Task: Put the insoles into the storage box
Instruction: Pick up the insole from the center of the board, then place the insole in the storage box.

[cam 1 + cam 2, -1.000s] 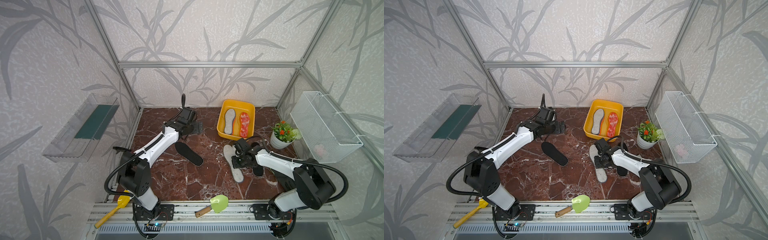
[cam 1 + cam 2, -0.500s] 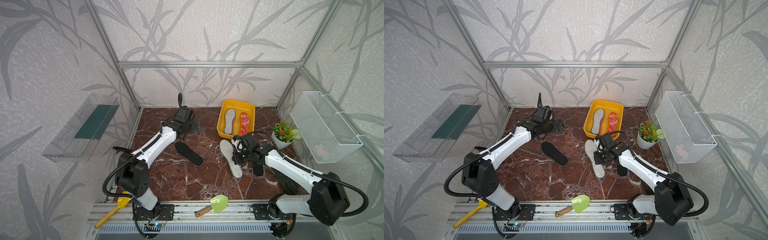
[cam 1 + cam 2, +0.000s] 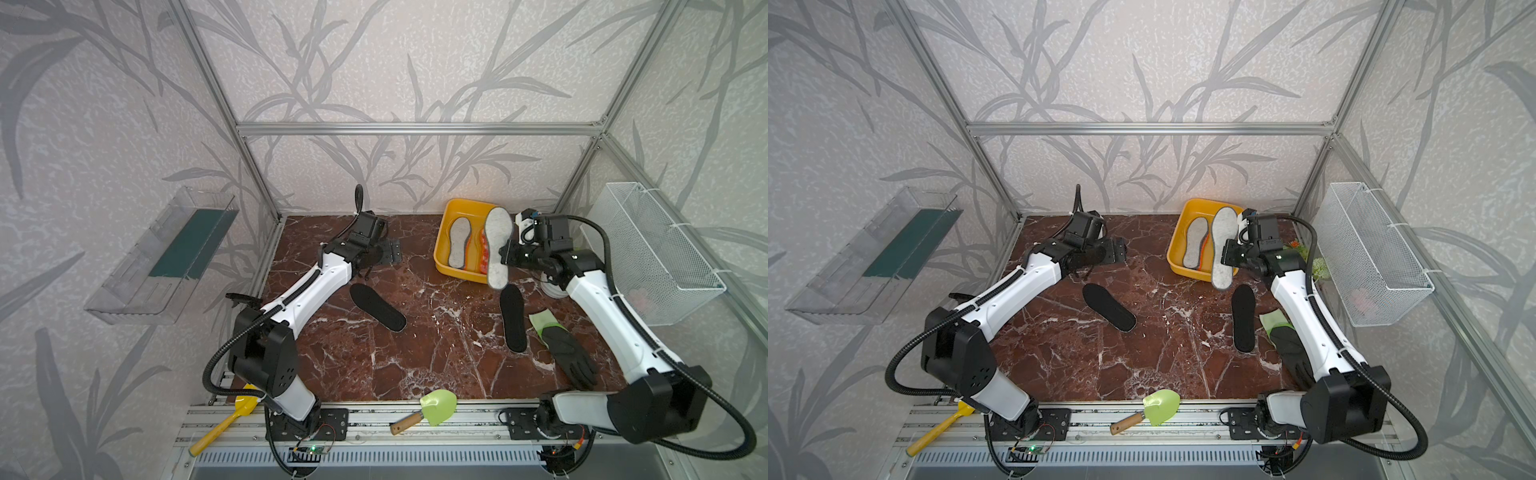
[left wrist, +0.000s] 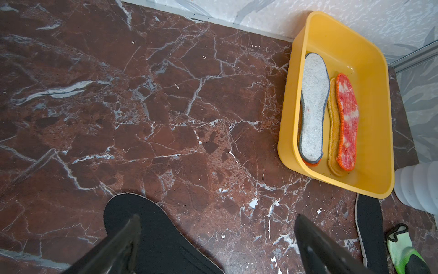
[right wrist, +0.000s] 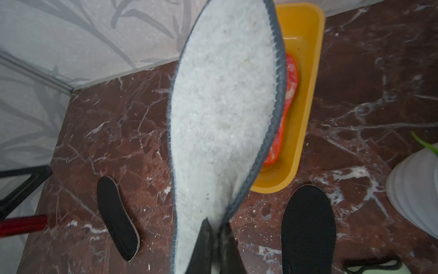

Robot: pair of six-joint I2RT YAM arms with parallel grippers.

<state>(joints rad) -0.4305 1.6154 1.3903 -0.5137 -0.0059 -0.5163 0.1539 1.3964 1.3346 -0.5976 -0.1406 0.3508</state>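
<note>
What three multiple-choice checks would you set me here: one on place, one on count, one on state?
1. Where do the black insoles lie?
A on the table
B in the wire basket
C in the clear bin

2. How many grey insoles show?
A one
B two
C four

3. The right gripper is:
A open, empty
B shut on a glove
C shut on a grey insole

Answers:
1 A: both lie flat on it, apart from each other.
2 B: one lies in the box, one is held in the air.
3 C: its fingers pinch the held insole's edge.
</note>
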